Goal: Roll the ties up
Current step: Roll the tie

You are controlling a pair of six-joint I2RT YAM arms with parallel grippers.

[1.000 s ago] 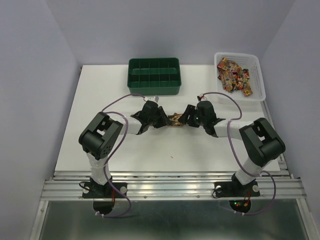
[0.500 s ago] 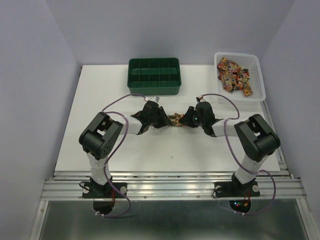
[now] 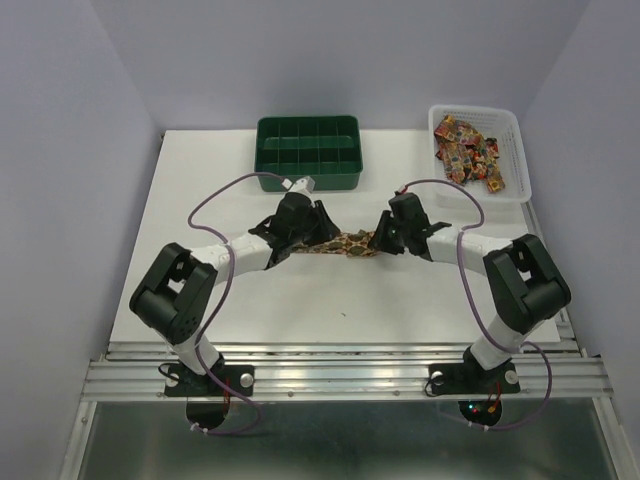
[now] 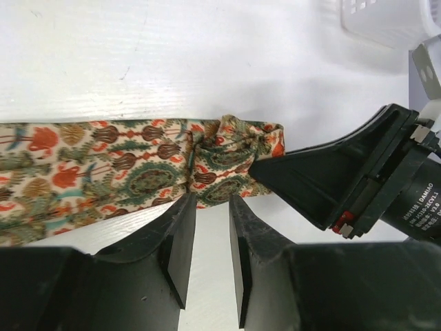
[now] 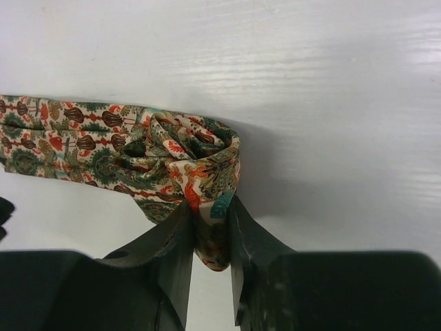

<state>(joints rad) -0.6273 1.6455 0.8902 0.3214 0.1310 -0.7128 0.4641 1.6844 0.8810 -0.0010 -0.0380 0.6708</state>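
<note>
One paisley tie in red, green and cream lies as a short strip on the white table between my two grippers. In the right wrist view its end is bunched into a loose roll, and my right gripper is shut on the lower fold of that roll. In the left wrist view the tie lies flat and runs out of the frame on the left. My left gripper stands at its near edge, jaws a narrow gap apart with bare table between them. The right gripper's black finger touches the bunched end.
A dark green compartment tray stands at the back middle. A white basket at the back right holds several more patterned ties; its corner shows in the left wrist view. Cables loop over both arms.
The left arm has swung out to the left and its gripper has lifted. The tie now shows as a longer flat strip between them. The right gripper has stayed on the end.
</note>
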